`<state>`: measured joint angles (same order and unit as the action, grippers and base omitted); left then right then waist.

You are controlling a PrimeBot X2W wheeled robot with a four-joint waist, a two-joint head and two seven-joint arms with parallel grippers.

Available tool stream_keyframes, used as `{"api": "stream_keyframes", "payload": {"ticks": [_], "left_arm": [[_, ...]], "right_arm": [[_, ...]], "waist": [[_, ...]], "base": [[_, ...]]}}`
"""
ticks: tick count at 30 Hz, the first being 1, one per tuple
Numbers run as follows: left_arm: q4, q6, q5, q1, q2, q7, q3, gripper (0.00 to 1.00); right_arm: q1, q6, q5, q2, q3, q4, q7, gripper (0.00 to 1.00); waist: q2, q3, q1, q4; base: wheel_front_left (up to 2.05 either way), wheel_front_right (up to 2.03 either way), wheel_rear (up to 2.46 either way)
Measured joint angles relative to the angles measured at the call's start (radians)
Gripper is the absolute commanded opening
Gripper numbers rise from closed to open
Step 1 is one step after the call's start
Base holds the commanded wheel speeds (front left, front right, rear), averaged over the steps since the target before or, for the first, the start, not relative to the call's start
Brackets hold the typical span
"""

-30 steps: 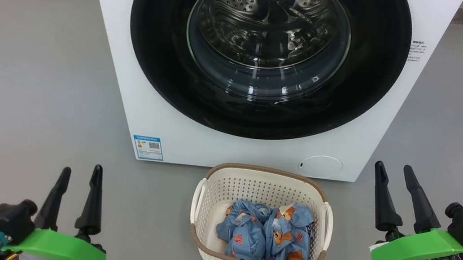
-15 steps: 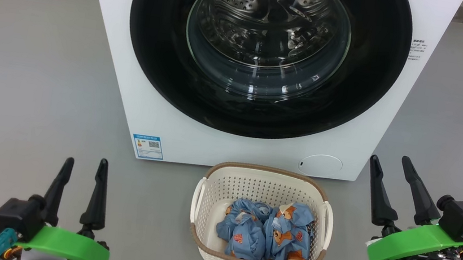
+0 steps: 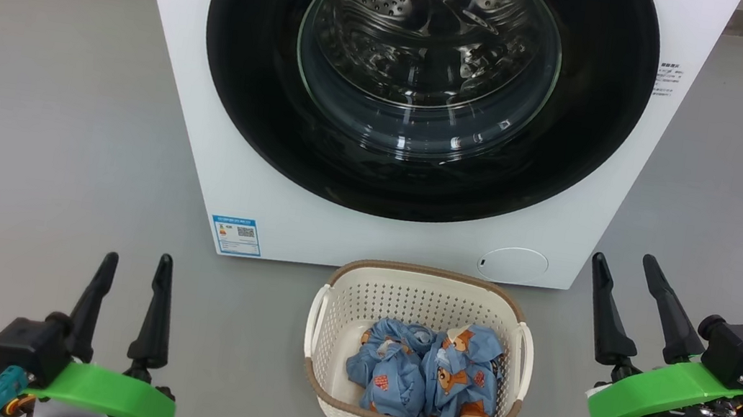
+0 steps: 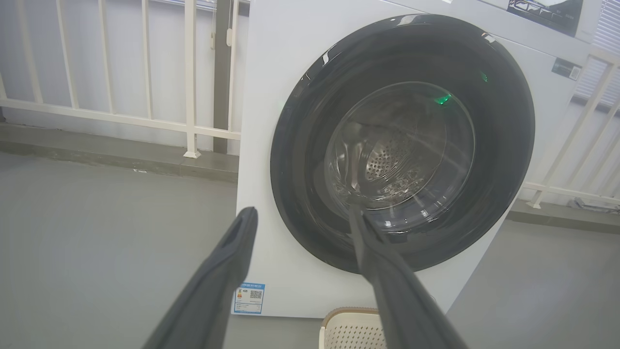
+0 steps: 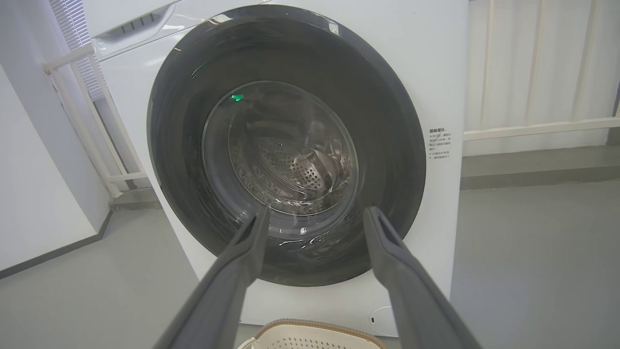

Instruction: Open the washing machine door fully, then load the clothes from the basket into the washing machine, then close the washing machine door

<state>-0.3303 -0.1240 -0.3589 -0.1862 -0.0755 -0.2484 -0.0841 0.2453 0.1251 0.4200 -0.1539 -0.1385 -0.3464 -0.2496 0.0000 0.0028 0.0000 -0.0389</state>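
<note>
Behind the basket (image 3: 431, 276) the washing machine door (image 3: 247, 111) sits shut; with left gripper (image 3: 137, 261) and right gripper (image 3: 623, 258) wide and empty, I reckon catching its rim comes next.

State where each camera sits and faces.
Head view: on the head, looking forward and down at the white front-loading washing machine and cream perforated plastic basket; left hand and right hand show, open.
Left wrist view: on the left wrist, facing the round black-rimmed glass door; own fingers show.
Right wrist view: on the right wrist, facing that door; own fingers show.
Wrist views share the door and basket rim.
</note>
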Motion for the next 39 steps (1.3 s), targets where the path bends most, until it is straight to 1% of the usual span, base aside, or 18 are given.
{"api": "stream_keyframes", "payload": {"ticks": [25, 39], "left_arm": [[0.0, 0.0, 0.018, 0.0, 0.009, -0.007, 0.015, 1.0], [-0.027, -0.002, 0.018, 0.0, 0.01, -0.007, 0.017, 1.0]], "right_arm": [[0.001, 0.0, 0.0, 0.003, -0.001, -0.017, 0.0, 1.0], [0.001, 0.0, 0.0, 0.005, -0.001, -0.018, 0.0, 1.0]], "waist": [[0.0, 0.002, 0.0, -0.001], [0.0, 0.0, 0.0, -0.002]], "base": [[0.0, 0.0, 0.0], [0.05, 0.05, -0.1]]}}
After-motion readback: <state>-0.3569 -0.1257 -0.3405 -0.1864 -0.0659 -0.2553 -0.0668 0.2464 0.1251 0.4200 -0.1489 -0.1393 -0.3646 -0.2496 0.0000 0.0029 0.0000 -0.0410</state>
